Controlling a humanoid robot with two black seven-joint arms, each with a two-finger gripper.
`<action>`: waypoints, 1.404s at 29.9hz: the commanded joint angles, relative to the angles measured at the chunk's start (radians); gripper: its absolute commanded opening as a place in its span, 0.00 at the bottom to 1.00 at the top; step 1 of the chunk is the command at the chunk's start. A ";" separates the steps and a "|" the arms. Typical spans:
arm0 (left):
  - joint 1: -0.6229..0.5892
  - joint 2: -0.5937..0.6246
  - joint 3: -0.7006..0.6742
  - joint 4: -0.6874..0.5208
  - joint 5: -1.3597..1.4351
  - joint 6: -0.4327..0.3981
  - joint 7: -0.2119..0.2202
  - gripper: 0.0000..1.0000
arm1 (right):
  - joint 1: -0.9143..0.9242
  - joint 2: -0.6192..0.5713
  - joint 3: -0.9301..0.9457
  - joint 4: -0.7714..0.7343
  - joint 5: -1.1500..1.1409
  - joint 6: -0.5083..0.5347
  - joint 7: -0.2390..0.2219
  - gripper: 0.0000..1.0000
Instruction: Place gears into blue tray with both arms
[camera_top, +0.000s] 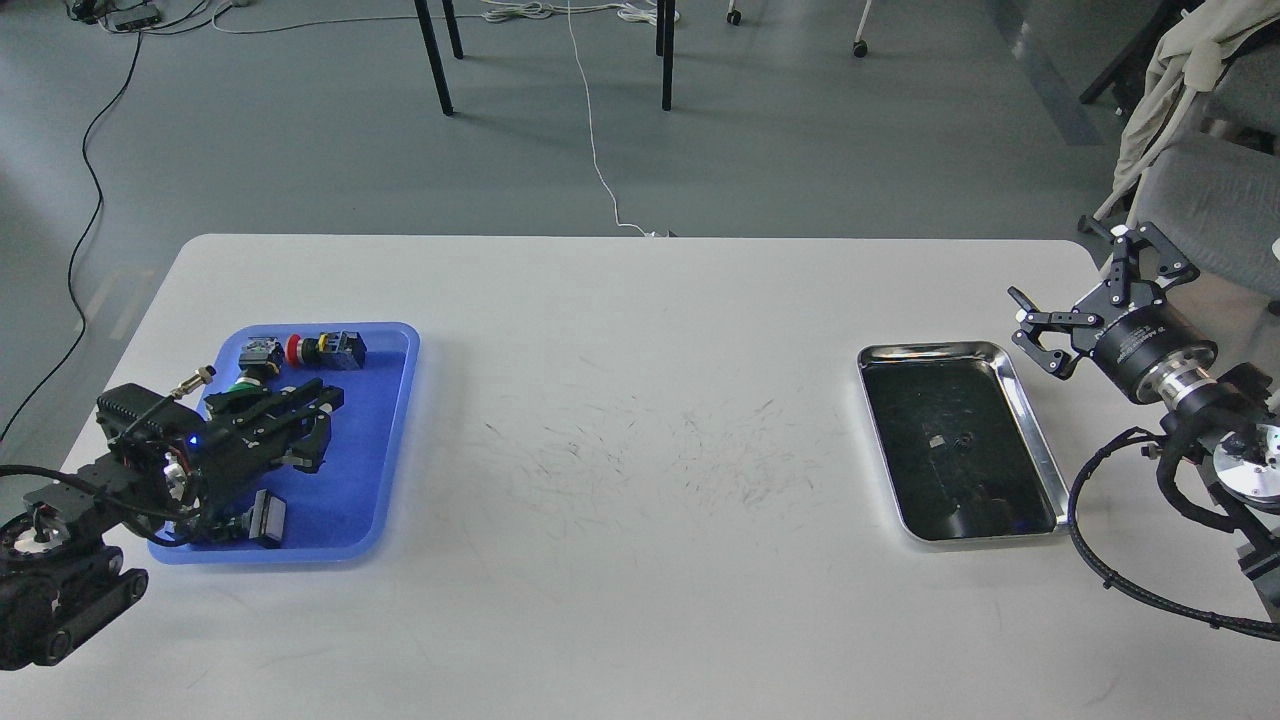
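The blue tray (350, 480) lies at the table's left. My left gripper (325, 425) hovers over its middle, pointing right. It is dark and seen side-on, so its fingers cannot be told apart and I see nothing held in them. One tiny black gear (965, 440) lies in the middle of the steel tray (1040, 440) at the right. My right gripper (1080, 275) hangs beyond that tray's far right corner, its two fingers spread wide with nothing between them. No gear shows in the blue tray.
Coloured button switches sit in the blue tray: a red one (300, 348) at the back, a green one (245, 378) left, a grey block (265, 520) at the front. A chair with draped cloth (1190, 90) stands beyond the table's right edge.
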 joint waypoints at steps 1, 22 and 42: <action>-0.010 0.003 -0.002 0.000 -0.036 0.000 -0.003 0.83 | 0.000 0.001 0.000 0.000 0.000 0.000 0.001 0.97; -0.334 -0.195 -0.019 -0.027 -1.208 -0.044 0.028 0.95 | 0.023 -0.083 0.000 0.086 0.000 0.000 -0.001 0.97; -0.346 -0.327 -0.233 -0.031 -1.655 -0.652 0.361 0.97 | 0.589 -0.465 -0.786 0.575 -0.583 0.000 -0.106 0.97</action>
